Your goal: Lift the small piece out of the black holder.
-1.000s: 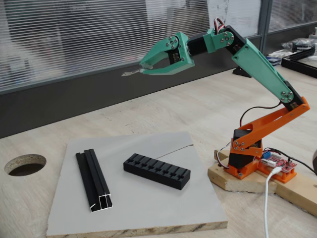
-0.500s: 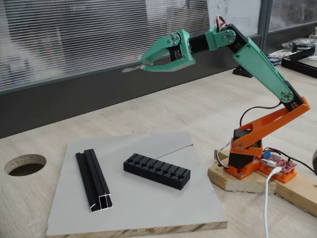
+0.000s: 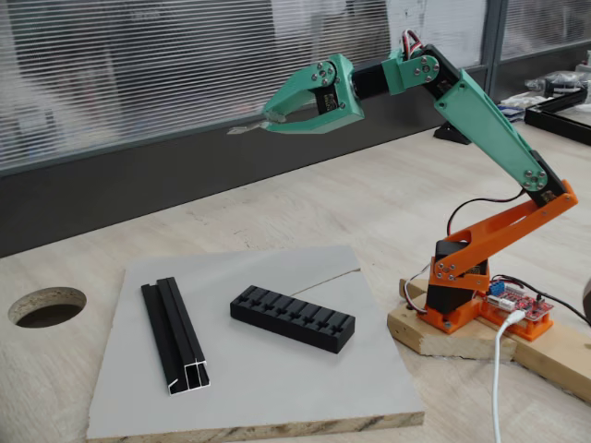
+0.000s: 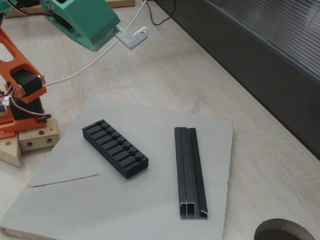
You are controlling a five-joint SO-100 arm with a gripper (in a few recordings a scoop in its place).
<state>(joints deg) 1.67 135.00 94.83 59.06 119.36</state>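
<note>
On the left of a fixed view there is a round hole [image 3: 46, 305] in the wooden surface [image 3: 277, 212], and next to it a grey board [image 3: 249, 388] lies flat. On the board, the long black rail [image 3: 174, 335] comes first, then the black holder [image 3: 292, 317] with its row of slots, a little apart from the rail. I cannot see anything left in the slots. High above the board, my claw [image 3: 261, 125] is pinched tight on the small piece [image 3: 240, 130], which pokes out from the tips. From the other side, the small piece [image 4: 131, 37] looks like a flat silver bracket with little holes, held up in the air, well away from the holder. So I think the lift is almost done. To do it well, I should keep my squeeze firm and my arm steady, so the small piece does not slip or tip out. My orange base [image 3: 462, 286] sits on a wood block on the right.
</note>
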